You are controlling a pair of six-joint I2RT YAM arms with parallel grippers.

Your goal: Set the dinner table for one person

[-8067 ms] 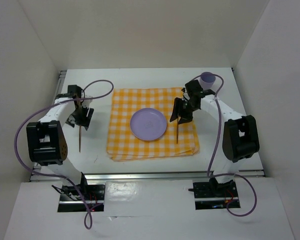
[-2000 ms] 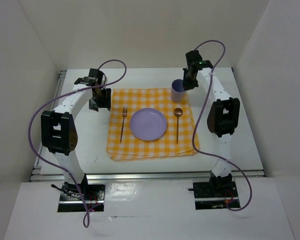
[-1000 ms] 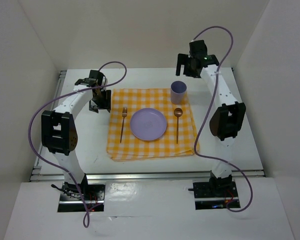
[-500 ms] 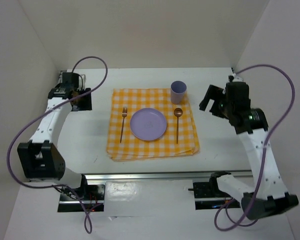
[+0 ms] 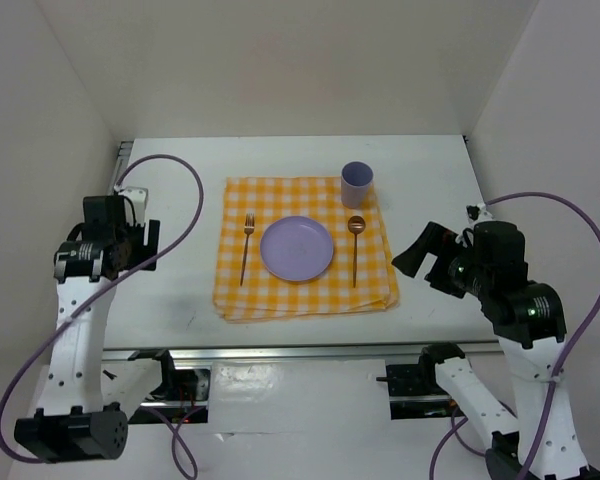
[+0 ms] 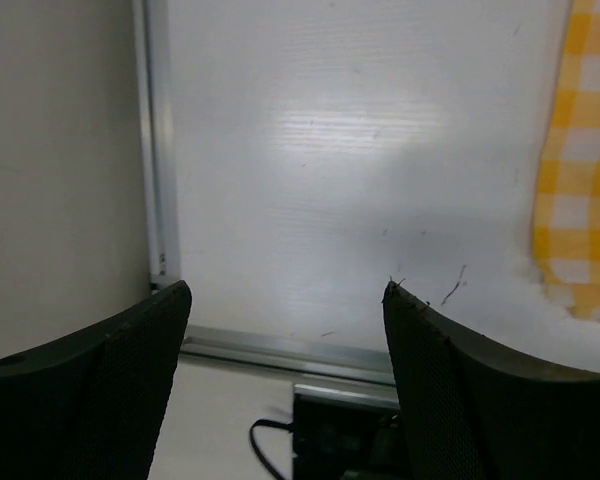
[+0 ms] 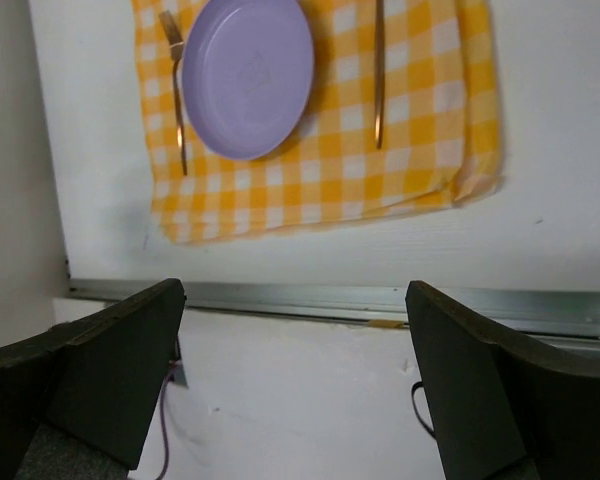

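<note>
On the white dinner table (image 5: pixel 180 290) lies a yellow checked cloth (image 5: pixel 305 298). A purple plate (image 5: pixel 296 248) sits at its middle, with a copper fork (image 5: pixel 245 250) to the left and a copper spoon (image 5: pixel 355 250) to the right. A purple cup (image 5: pixel 356 183) stands at the cloth's far right corner. My left gripper (image 5: pixel 140 243) hangs open and empty left of the cloth; in the left wrist view it (image 6: pixel 287 290) frames bare tabletop. My right gripper (image 5: pixel 418 260) is open and empty, raised right of the cloth. The right wrist view shows the plate (image 7: pixel 248 75), fork (image 7: pixel 177 90) and spoon (image 7: pixel 379 70).
Metal rails run along the table's near edge (image 7: pixel 380 298) and left edge (image 6: pixel 155 150). White walls enclose the table on three sides. The cloth's left border (image 6: pixel 580 200) shows in the left wrist view. Purple cables loop from both arms.
Both arms have moved outward to the sides and risen. The left gripper's jaws have opened wider. The setting on the cloth has not moved.
</note>
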